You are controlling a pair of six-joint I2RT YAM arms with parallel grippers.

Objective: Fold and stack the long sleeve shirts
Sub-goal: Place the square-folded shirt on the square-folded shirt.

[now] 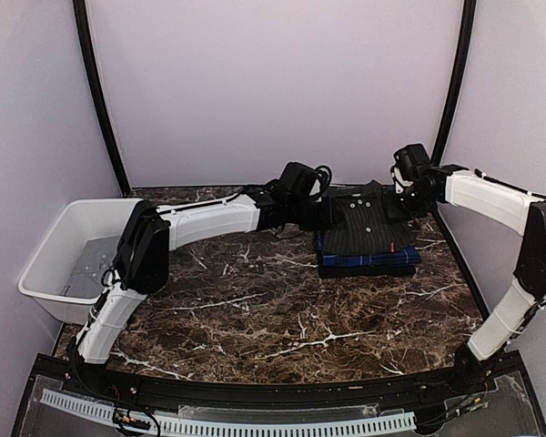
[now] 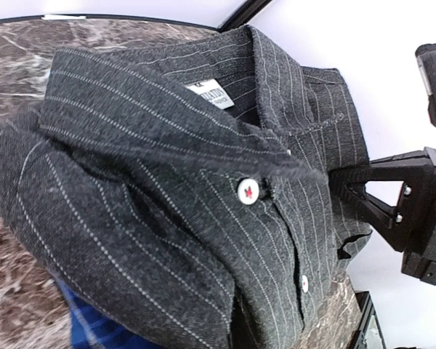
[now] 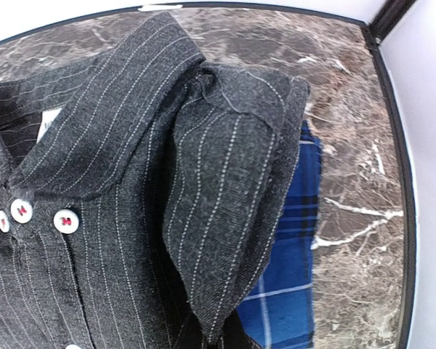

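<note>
Progress: black shirt point(image 1: 364, 223) is found folded and laid on plaid shirt point(image 1: 369, 259), far right of table point(image 1: 255, 309) | Tools: left gripper point(image 1: 326, 211) and right gripper point(image 1: 399, 205) are apart, its shoulders pinched | Outstanding: release judged remaining.

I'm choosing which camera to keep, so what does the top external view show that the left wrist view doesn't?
Only the top view: the white bin at the left and the left arm. Only the left wrist: the collar label and a white button with red thread. Both: the black pinstripe shirt lying on the blue plaid shirt, and the marble table.
</note>
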